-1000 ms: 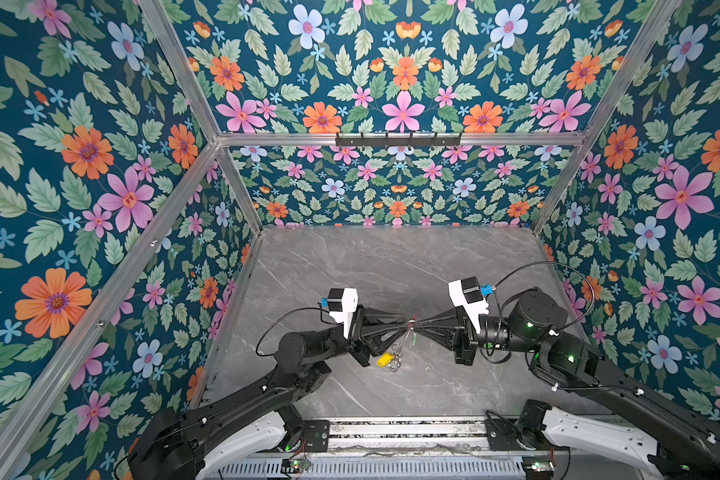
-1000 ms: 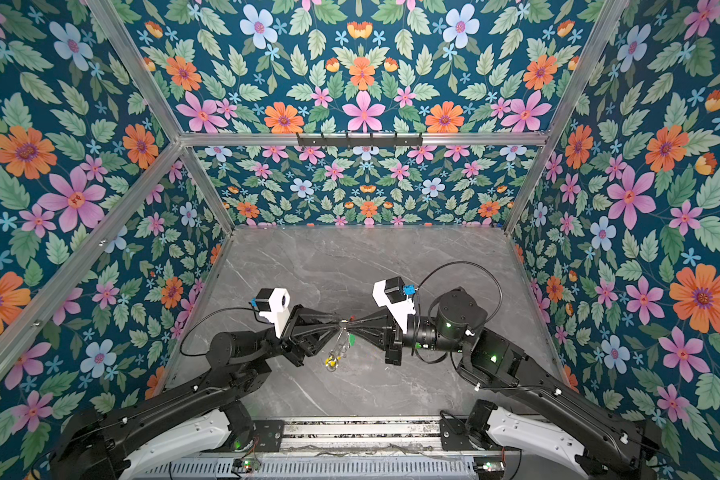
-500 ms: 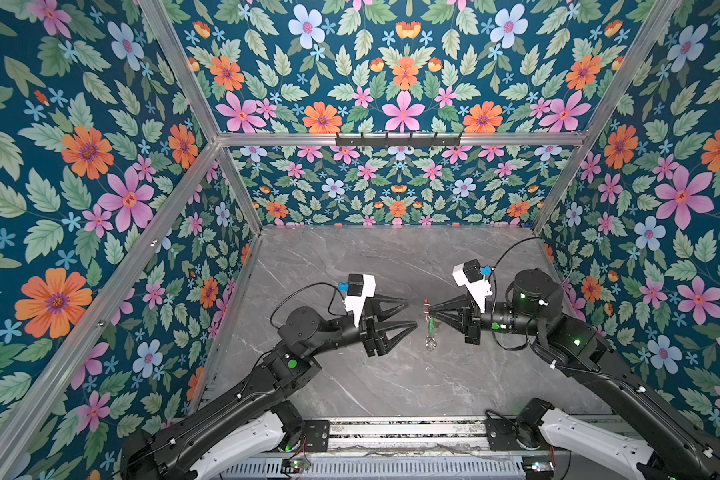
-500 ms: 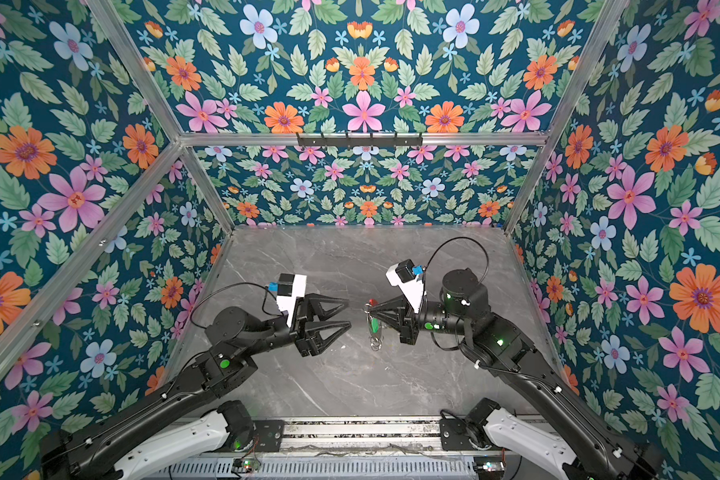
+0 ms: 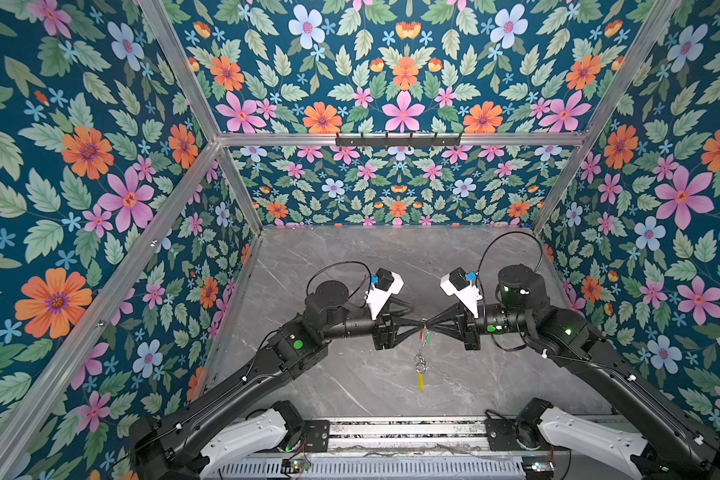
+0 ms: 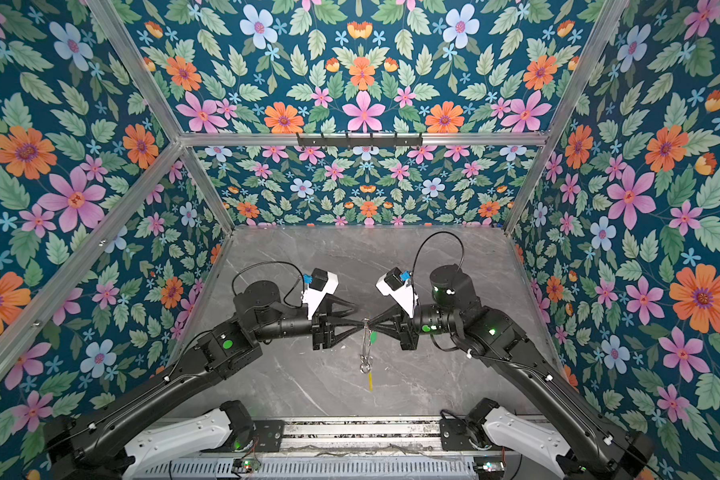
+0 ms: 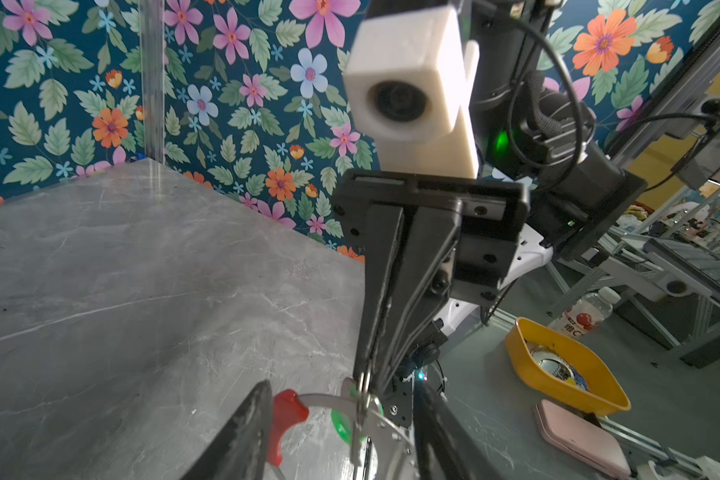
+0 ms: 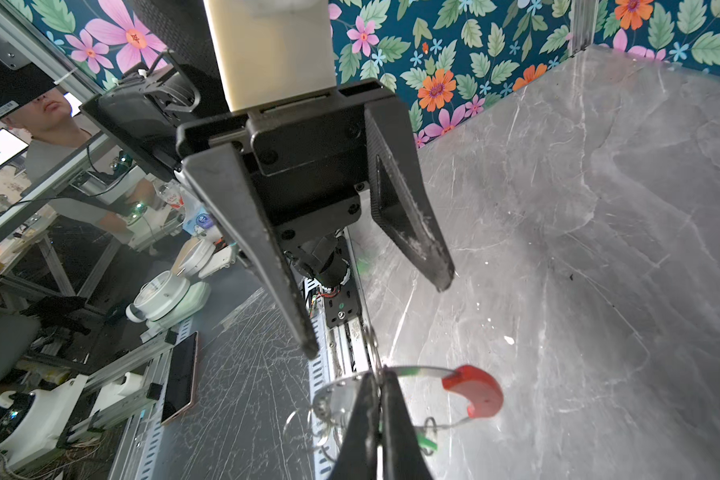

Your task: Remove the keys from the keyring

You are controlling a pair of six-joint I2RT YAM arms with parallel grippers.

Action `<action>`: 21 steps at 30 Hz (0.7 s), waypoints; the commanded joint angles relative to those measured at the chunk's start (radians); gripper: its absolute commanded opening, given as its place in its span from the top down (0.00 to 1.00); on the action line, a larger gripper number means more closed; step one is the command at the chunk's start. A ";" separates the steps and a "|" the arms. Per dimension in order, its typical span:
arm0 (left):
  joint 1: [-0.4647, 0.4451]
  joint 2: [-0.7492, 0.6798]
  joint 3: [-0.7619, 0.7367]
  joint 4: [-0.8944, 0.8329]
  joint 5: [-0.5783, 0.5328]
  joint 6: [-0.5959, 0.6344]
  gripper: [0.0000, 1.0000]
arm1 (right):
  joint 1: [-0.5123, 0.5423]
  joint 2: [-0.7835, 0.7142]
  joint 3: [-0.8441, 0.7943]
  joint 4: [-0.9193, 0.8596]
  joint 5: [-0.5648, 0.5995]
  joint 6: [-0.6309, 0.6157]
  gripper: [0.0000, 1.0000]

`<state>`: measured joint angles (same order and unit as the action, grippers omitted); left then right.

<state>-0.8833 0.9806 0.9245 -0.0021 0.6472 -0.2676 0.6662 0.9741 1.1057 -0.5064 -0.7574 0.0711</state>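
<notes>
The right gripper (image 8: 376,380) is clenched on the large thin grey metal keyring (image 8: 472,392) with the red sleeve, holding it above the grey marble worktop (image 5: 350,270). The left gripper (image 8: 375,316) stands released, jaws either side of that hoop. Below the 2 grippers the silvery yellow-tagged key (image 5: 420,380) dangles. I reckon a careless pinch could catch the hoop instead.

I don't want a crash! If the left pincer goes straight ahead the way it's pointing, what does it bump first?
Probably the keyring, hanging from the shut right pincer at the tips of the open left pincer; depth is hard to judge.
</notes>
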 commanded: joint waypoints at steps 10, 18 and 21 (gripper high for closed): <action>0.007 0.023 0.017 -0.007 0.120 0.056 0.73 | 0.001 0.012 0.006 0.002 -0.034 -0.019 1.00; 0.007 0.032 0.020 -0.004 0.146 0.059 0.84 | 0.000 0.016 0.003 0.008 -0.032 -0.015 1.00; 0.009 0.028 0.017 -0.001 0.149 0.060 0.88 | 0.001 0.017 0.003 0.009 -0.030 -0.013 1.00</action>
<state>-0.8768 1.0126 0.9375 -0.0177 0.7689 -0.2199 0.6666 0.9897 1.1057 -0.5190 -0.7849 0.0643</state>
